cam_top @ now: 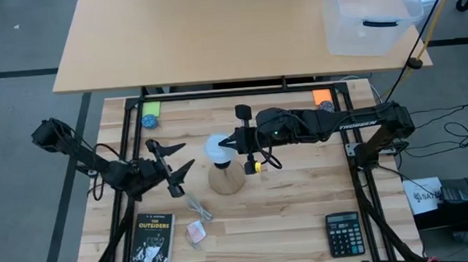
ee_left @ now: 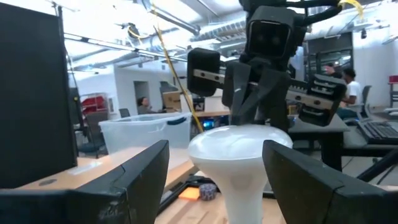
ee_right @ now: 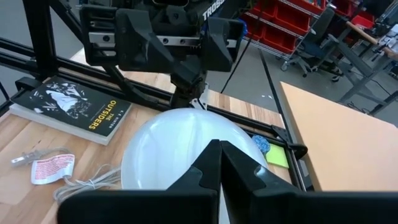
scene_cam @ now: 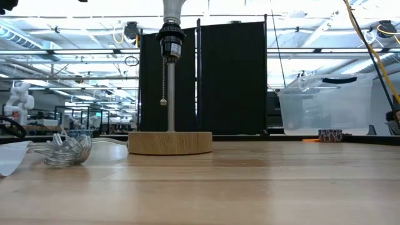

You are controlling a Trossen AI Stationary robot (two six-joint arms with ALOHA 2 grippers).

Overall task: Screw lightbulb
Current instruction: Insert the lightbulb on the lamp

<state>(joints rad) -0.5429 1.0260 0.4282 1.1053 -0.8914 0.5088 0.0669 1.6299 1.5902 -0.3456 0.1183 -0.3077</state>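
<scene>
Beside the lightbulb (cam_top: 217,146), left hand (cam_top: 176,166) gapes, empty.

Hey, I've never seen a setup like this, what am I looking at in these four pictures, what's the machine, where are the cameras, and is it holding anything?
Two dark robot arms work at a wooden table. One camera looks straight down, one sits at table level, and one rides on each wrist.

In the middle stands a wooden lamp stand with a white lightbulb on top. The left gripper waits open beside the bulb, holding nothing. The right gripper is shut, its fingertips at the bulb's globe; it grasps nothing.

Also lying there: a book, a calculator, a coiled cord with a tag, and coloured sticky notes.
</scene>
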